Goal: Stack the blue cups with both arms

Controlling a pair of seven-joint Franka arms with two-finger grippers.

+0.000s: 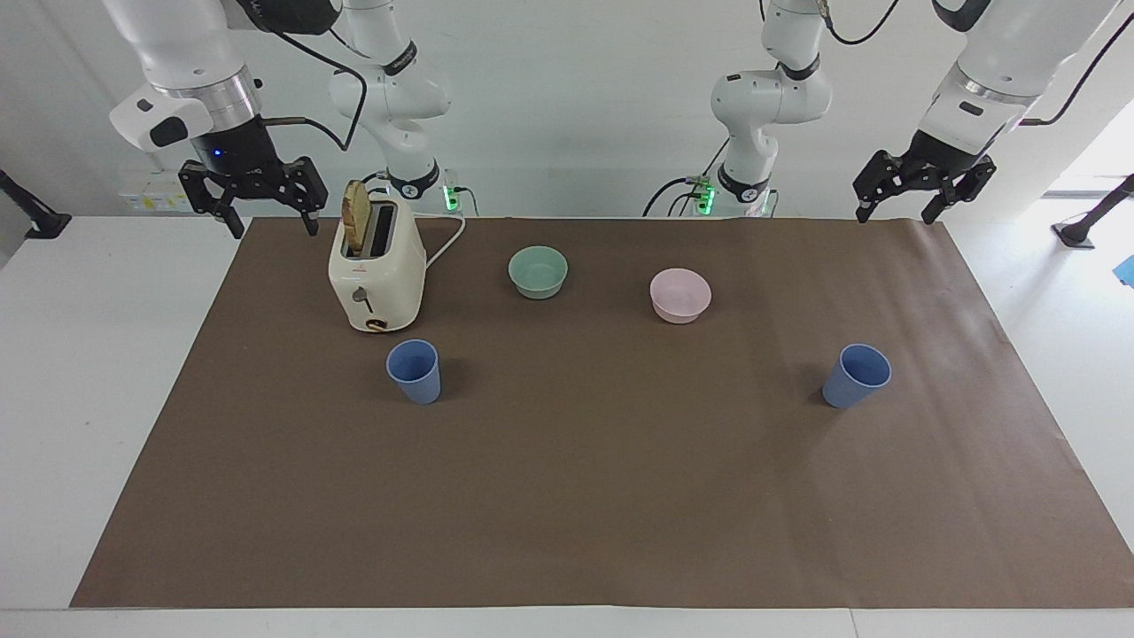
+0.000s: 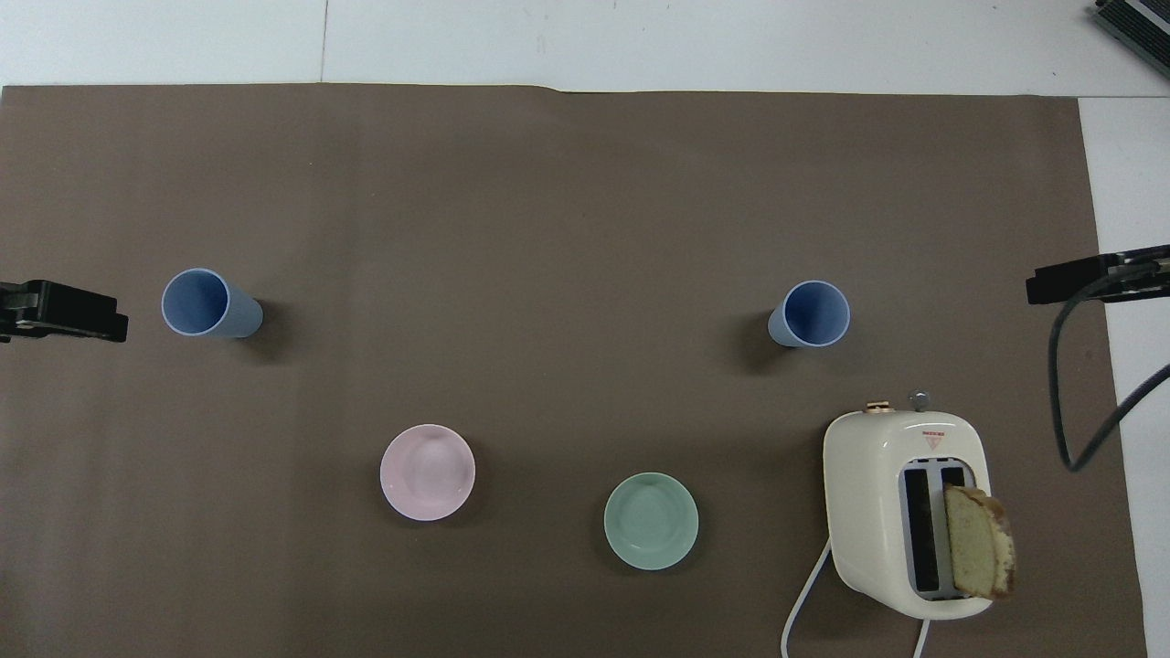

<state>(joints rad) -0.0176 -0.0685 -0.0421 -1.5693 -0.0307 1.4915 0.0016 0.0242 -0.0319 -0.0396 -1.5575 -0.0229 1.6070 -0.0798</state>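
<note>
Two blue cups stand upright on the brown mat, far apart. One cup stands toward the right arm's end, just farther from the robots than the toaster. The other cup stands toward the left arm's end. My right gripper is open and empty, raised over the mat's edge beside the toaster; its tip shows in the overhead view. My left gripper is open and empty, raised over the mat's corner at the left arm's end; its tip shows in the overhead view.
A cream toaster with a slice of bread in one slot stands near the right arm. A mint-green bowl and a pink bowl sit nearer the robots than the cups. The brown mat covers the table.
</note>
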